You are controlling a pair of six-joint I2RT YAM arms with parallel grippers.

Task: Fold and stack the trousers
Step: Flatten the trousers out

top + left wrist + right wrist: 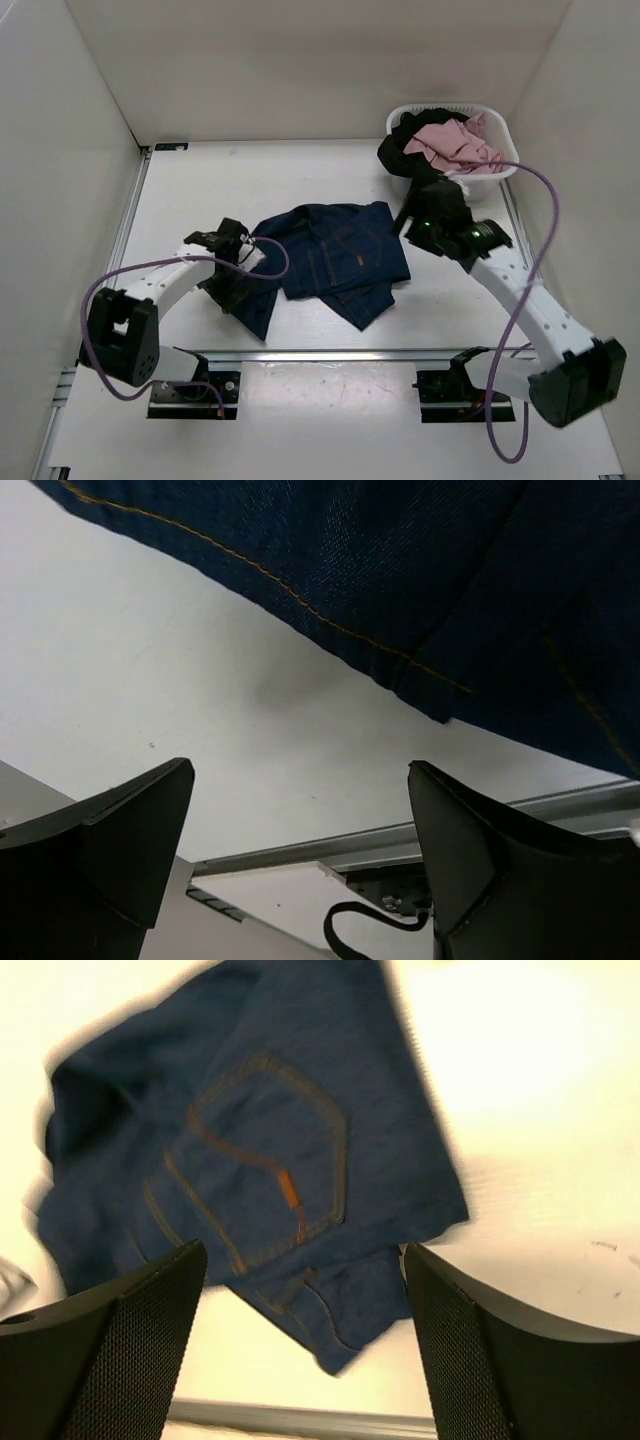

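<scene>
The dark navy trousers (335,255) lie loosely folded in a bundle in the middle of the table, with a back pocket in orange-brown stitching facing up and one end trailing to the near left. My left gripper (228,290) is open and empty at that near-left end. In the left wrist view (300,770) a hemmed edge of the trousers (400,570) lies just beyond the fingers. My right gripper (415,215) is open and empty, raised at the trousers' right edge. In the right wrist view (305,1250) the pocket side of the trousers (260,1160) is below it.
A white basket (500,120) at the back right holds a pink garment (455,145) and a black garment (400,150) that hangs over its rim. A metal rail (350,353) runs along the near edge. White walls enclose the table.
</scene>
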